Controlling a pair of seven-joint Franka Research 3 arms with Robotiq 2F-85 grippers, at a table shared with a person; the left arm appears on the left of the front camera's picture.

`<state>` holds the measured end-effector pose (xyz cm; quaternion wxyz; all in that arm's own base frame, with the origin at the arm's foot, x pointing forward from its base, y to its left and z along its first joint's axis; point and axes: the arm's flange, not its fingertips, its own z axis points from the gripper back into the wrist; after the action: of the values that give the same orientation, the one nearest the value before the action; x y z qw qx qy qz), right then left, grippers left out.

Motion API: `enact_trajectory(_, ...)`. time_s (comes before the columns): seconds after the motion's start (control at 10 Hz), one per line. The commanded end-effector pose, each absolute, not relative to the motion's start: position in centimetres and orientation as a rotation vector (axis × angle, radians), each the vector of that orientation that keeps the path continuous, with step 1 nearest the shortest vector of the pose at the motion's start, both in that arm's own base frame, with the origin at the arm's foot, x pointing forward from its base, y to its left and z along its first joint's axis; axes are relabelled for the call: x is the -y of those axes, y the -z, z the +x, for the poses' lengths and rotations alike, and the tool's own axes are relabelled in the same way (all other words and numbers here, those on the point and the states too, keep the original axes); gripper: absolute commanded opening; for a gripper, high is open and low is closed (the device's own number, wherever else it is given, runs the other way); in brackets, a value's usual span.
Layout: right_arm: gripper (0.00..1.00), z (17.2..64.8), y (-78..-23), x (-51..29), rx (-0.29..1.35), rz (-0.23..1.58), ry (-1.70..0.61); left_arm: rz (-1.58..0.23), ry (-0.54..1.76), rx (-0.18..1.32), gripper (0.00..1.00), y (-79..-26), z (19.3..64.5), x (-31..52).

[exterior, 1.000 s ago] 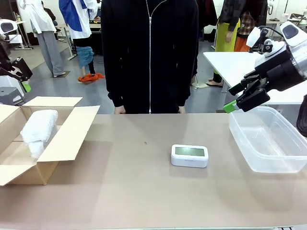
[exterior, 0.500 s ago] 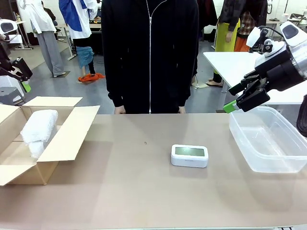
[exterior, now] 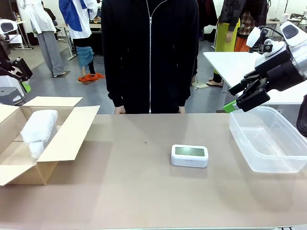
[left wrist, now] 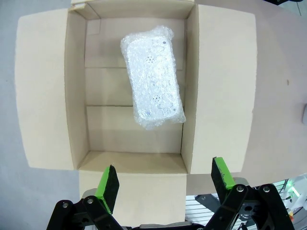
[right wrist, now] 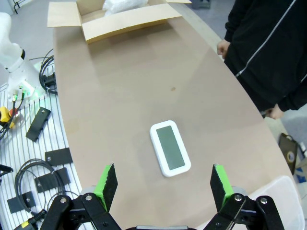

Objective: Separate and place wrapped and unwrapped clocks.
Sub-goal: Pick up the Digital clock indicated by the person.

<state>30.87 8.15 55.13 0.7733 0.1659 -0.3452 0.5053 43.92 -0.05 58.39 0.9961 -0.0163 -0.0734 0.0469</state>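
the bare clock (exterior: 189, 155), white with its grey screen facing up, lies flat on the tan tabletop (exterior: 120, 196) a little to the robot's right of the middle, well apart from everything else. on the robot's left an open cardboard box (exterior: 67, 132) sits on the tabletop with its flaps folded outward. one wrapped clock (exterior: 38, 125), an oblong bundle in white bubble wrap, lies inside the box. seen from the left wrist, it rests on the box floor close to the wall on the bare clock's side, slightly askew to that wall. the left end effector (left wrist: 164, 177) hangs over the box, above the flap nearest its camera. its two fingers are spread wide, the green pads (left wrist: 108, 182) well apart with nothing between them. on the robot's right a clear plastic tub (exterior: 240, 136) stands on the tabletop, reaching to the picture's edge. the right end effector (exterior: 233, 98) is raised in the air over the tub's far corner, touching nothing. its fingers are likewise spread wide and pinch nothing. from the right wrist the bare clock lies farther off on the tabletop, in line with the gap between the two fingers, its long side running roughly away from the camera. a person (exterior: 149, 52) in a black zipped jacket stands at the far side of the tabletop, both hands resting at its far edge, apart from the clocks and both end effectors.
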Motion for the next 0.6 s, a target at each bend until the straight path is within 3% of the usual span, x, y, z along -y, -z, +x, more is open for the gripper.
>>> enact_trajectory(0.0, 1.00, 31.0, -54.8, -8.2, 0.754, 0.393, -1.110, -0.033, -0.094, 0.147, 1.00, -58.4, 43.9, 0.1)
enact_trajectory(0.2, 1.00, 31.0, -54.8, -8.2, 0.754, 0.393, -1.110, -0.077, 0.210, 0.245, 1.00, -59.1, 43.7, 5.6)
enact_trajectory(0.5, 1.00, 31.0, -54.8, -8.2, 0.754, 0.393, -1.110, -0.321, 0.628, 0.248, 1.00, -58.6, 40.9, 12.6)
